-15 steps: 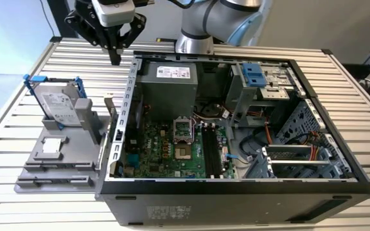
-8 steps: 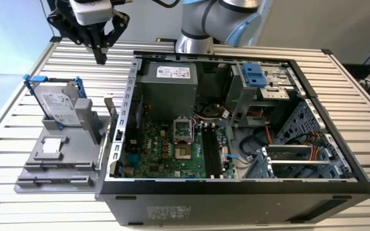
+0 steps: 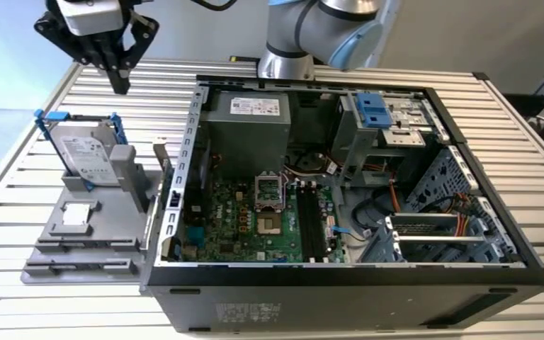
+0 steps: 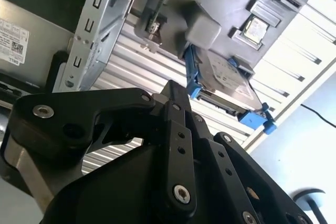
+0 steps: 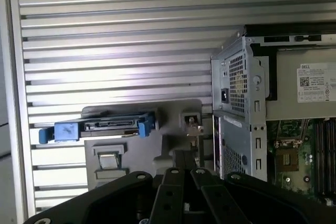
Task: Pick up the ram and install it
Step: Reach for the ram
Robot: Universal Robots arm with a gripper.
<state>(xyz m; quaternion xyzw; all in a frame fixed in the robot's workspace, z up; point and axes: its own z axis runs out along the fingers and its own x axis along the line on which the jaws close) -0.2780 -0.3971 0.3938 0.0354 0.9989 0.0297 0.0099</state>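
the pincer [image 3: 121, 83] hangs in the air above the table [image 3: 8, 212], toward the far corner on the exterior view's left. its fingers are drawn narrow, tips together, with nothing between them. the ram [image 3: 161, 159] stands on edge in the grey holder [image 3: 93, 244], which lies along the table edge on the exterior view's left. the ram is in the low slots at the holder's front end on the exterior view. a hard drive [image 3: 88, 159] in a blue-trimmed frame stands on the same holder, at its back end. the black motherboard slots [image 3: 312, 212] lie inside the case, well apart from the ram.
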